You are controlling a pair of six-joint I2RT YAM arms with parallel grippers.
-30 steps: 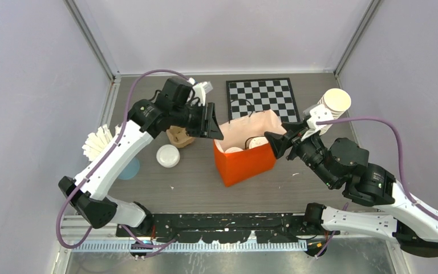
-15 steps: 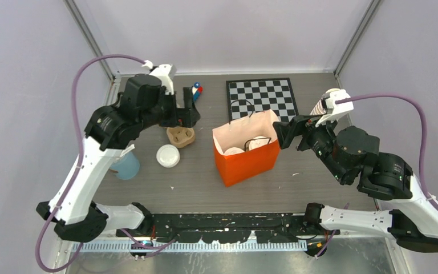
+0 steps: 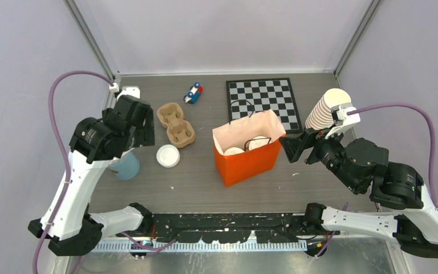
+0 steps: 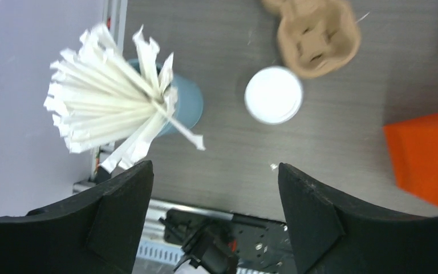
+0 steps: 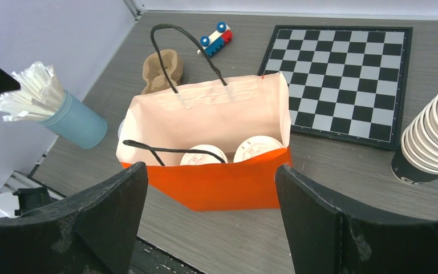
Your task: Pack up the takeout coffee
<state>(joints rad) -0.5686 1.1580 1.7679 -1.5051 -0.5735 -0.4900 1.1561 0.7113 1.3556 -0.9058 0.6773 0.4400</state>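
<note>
An orange paper bag [image 3: 245, 162] stands open in the middle of the table [image 3: 194, 188], with two lidded white coffee cups [image 5: 258, 148] side by side inside it. The right hand [image 3: 292, 147] hangs just right of the bag, fingers spread wide and empty. The left hand [image 4: 214, 167] is likewise released and empty, above the table's left side, over a blue cup of wrapped straws [image 4: 108, 108], a loose white lid [image 4: 274, 95] and a cardboard cup carrier [image 4: 316, 34].
</note>
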